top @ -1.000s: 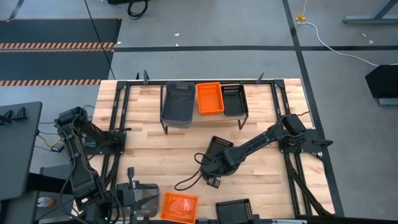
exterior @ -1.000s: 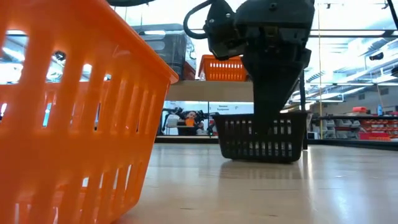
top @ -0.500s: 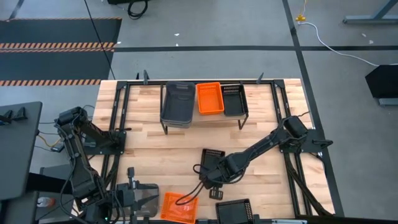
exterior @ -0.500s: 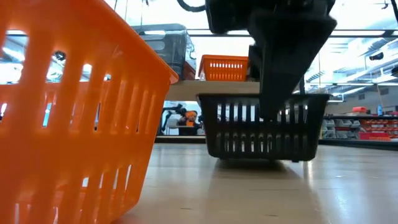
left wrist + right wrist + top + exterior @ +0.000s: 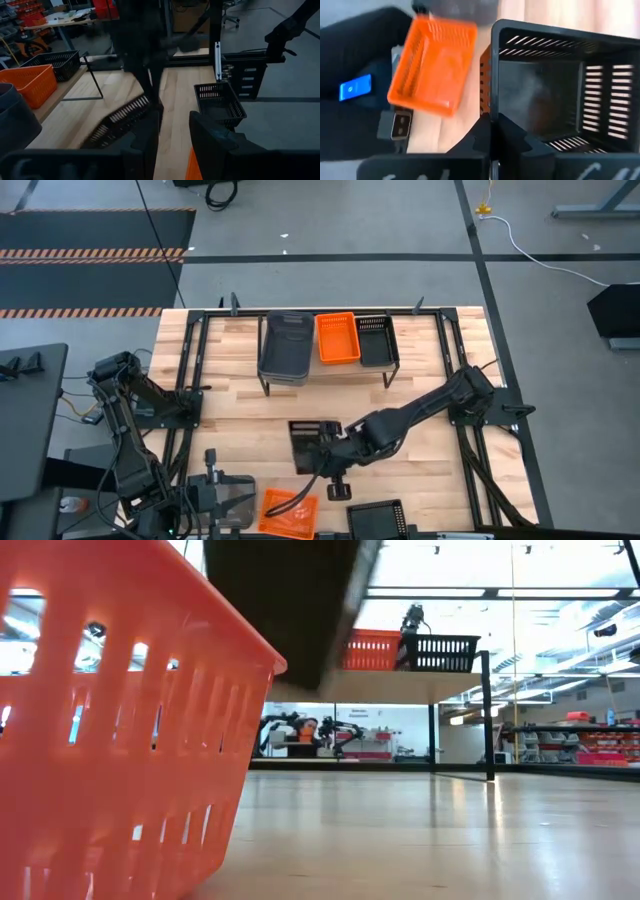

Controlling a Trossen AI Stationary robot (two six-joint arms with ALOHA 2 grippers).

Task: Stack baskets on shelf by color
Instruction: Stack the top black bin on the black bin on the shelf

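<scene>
The shelf [image 5: 400, 370] at the far side carries a grey basket [image 5: 285, 345], an orange basket [image 5: 337, 338] and a black basket [image 5: 376, 340] side by side. My right gripper [image 5: 336, 448] is shut on another black basket [image 5: 310, 442] above mid-table; in the low view this basket is a dark blur [image 5: 290, 600] at the top. An orange basket [image 5: 288, 512] and a third black basket [image 5: 375, 520] rest on their bottoms at the near edge. My left gripper [image 5: 175, 135] stands open at the near left, beside that orange basket. My right gripper pinches one side wall of the black basket at its rim [image 5: 491, 107], one finger inside the basket and one outside. The fingers come slanting down from the table's right. The basket hangs tilted [image 5: 122, 120], lifted clear of the table.
The orange basket [image 5: 120, 740] fills the near left of the low view. The shelf's thin black legs [image 5: 265, 385] stand on the board. The black arm mounts [image 5: 160, 405] flank the table. Bare wood lies between the shelf and the near baskets.
My right gripper has risen and swung toward the table's near left with the black basket. The basket stood on the table a second ago. It now hangs clear, turned and tilted, and has risen to the low view's top.
</scene>
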